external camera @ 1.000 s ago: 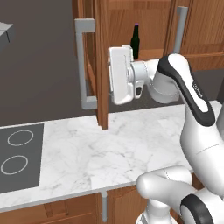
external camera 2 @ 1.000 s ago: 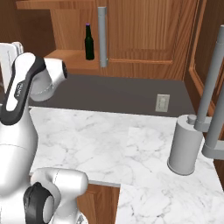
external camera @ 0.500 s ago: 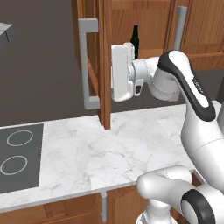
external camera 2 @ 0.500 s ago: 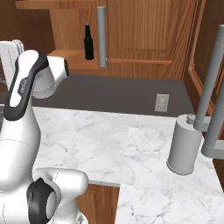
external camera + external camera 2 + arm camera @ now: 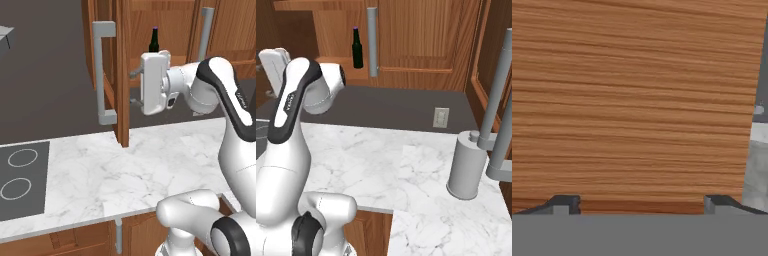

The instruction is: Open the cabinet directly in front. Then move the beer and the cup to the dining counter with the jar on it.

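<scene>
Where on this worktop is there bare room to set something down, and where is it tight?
The marble worktop lies bare between the cooktop and the grey canister. It is tight at the cabinet: the open door hangs over the back edge, with the gripper beside it and the beer behind.

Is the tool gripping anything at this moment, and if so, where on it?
Nothing is held. The tool is open, its fingertips spread wide facing the inner side of the cabinet door, clamping nothing.

The beer (image 5: 357,48) stands upright inside the open cabinet (image 5: 421,40), behind the white arm (image 5: 298,107).
</scene>
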Controlling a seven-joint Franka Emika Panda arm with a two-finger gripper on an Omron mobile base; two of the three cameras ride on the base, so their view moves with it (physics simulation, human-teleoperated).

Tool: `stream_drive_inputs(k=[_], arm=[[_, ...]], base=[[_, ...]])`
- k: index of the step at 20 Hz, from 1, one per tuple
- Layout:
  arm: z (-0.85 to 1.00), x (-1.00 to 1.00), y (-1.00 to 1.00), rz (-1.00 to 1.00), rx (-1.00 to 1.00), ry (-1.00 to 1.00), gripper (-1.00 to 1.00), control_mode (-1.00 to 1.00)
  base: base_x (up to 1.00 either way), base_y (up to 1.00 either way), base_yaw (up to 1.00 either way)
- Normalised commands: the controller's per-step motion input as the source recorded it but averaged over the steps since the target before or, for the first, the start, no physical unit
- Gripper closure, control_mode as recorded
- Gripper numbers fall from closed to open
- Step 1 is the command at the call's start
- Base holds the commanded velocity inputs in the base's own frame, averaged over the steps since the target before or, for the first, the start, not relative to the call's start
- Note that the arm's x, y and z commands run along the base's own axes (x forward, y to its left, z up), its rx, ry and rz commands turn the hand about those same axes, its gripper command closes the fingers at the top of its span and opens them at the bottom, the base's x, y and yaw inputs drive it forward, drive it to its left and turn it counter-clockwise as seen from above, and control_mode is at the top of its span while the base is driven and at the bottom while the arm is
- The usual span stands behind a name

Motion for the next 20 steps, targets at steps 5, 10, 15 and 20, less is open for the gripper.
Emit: stream_drive_inputs(k=[5, 10, 15, 20], arm=[[0.1, -0.23, -0.58, 0.0, -0.12, -0.14, -1.0, -1.0], [0.1, -0.17, -0.53, -0.02, -0.22, -0.08, -1.0, -1.0], [0.01, -0.09, -0.48, -0.1, -0.26, -0.09, -1.0, -1.0], [0.0, -0.06, -0.38, -0.12, -0.29, -0.12, -1.0, -1.0]], base=[[0.0, 0.0, 0.0], [0.0, 0.0, 0.0], [0.0, 0.0, 0.0], [0.0, 0.0, 0.0]])
